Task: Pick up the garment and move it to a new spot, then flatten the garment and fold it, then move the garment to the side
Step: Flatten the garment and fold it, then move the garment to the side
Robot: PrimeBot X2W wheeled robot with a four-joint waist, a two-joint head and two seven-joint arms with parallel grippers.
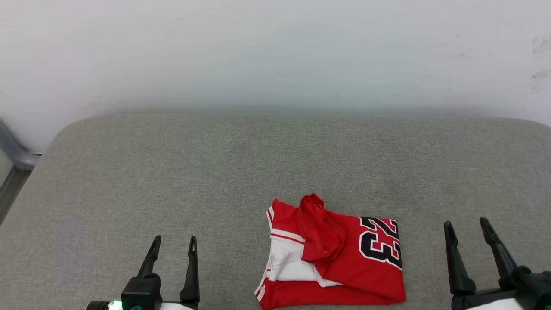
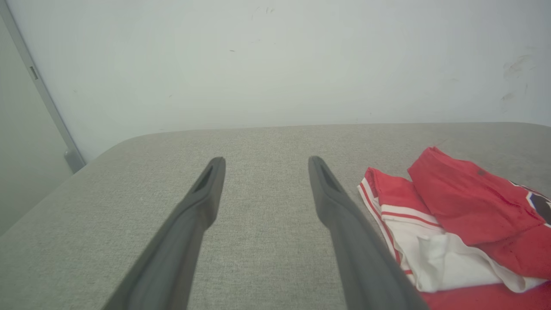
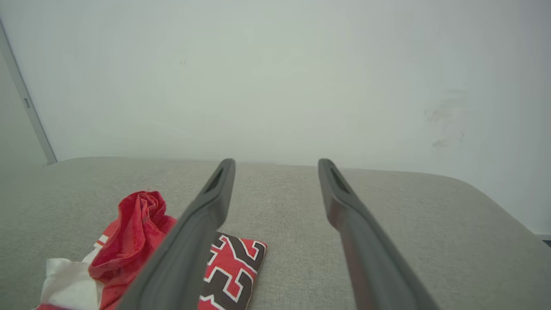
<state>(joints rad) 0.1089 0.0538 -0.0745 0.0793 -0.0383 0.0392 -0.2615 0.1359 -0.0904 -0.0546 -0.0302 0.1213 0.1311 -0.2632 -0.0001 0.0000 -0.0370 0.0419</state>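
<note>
The garment (image 1: pixel 340 254), a red jersey with a white sleeve, striped trim and a black "23", lies loosely folded near the front edge of the grey padded surface, with one red flap bunched upward. My left gripper (image 1: pixel 174 243) stands open at the lower left, well left of the garment and apart from it. My right gripper (image 1: pixel 467 226) stands open at the lower right, a short way right of the garment. The left wrist view shows the garment (image 2: pixel 452 224) to the right of the open left gripper (image 2: pixel 267 165). In the right wrist view the garment (image 3: pixel 142 241) lies left of the open right gripper (image 3: pixel 275 168).
The grey padded surface (image 1: pixel 215 172) stretches wide behind and to the left of the garment. A pale wall (image 1: pixel 275 51) rises along its far edge. A grey metal frame (image 1: pixel 15 163) stands past the left corner.
</note>
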